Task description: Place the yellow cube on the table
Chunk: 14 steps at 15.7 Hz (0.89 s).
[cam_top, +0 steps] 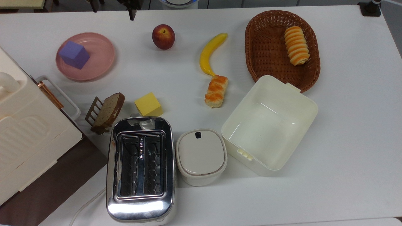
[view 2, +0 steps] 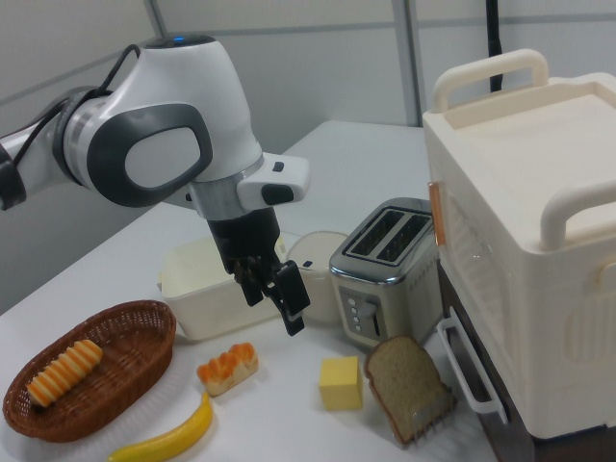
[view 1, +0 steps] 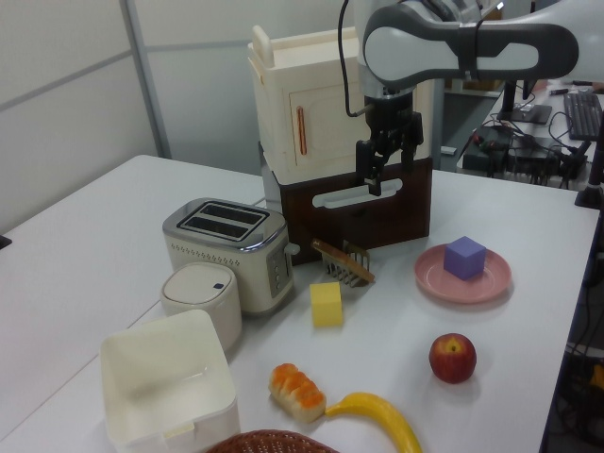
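The yellow cube (cam_top: pixel 148 104) rests flat on the white table (cam_top: pixel 345 125), just behind the toaster and beside a toast rack. It also appears as the yellow cube (view 1: pixel 327 304) in the left view and the yellow cube (view 2: pixel 341 382) in the right view. My gripper (view 1: pixel 385 170) hangs high in the air, well above and away from the cube, open with nothing between its fingers. The gripper (view 2: pixel 272 303) points nearly straight down. Two dark fingers poke in at the top view's top edge.
A pink plate (cam_top: pixel 97 67) holds a purple cube (cam_top: pixel 74 55). An apple (cam_top: pixel 163 36), banana (cam_top: pixel 211 53), bread roll (cam_top: pixel 216 91), wicker basket (cam_top: pixel 270 62), white tub (cam_top: pixel 251 150), lidded container (cam_top: pixel 201 155), toaster (cam_top: pixel 140 169), toast slice (cam_top: pixel 108 110) and cream cabinet (cam_top: pixel 25 135) stand around.
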Each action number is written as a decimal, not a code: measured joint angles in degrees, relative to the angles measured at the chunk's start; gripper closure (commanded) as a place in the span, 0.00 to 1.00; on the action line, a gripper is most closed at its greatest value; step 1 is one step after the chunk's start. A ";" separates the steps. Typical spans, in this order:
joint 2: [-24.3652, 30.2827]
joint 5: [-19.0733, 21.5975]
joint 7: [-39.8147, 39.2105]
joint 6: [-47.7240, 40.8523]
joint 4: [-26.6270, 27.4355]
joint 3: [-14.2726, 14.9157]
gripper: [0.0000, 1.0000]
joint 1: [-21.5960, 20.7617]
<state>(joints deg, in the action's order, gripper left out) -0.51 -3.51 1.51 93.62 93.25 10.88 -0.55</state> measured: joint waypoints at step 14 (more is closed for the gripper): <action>0.09 0.24 -3.22 -2.87 0.00 2.31 0.00 -2.72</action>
<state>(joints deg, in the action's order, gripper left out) -0.41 -3.27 -1.72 90.74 93.25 13.19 -3.28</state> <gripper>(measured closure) 0.000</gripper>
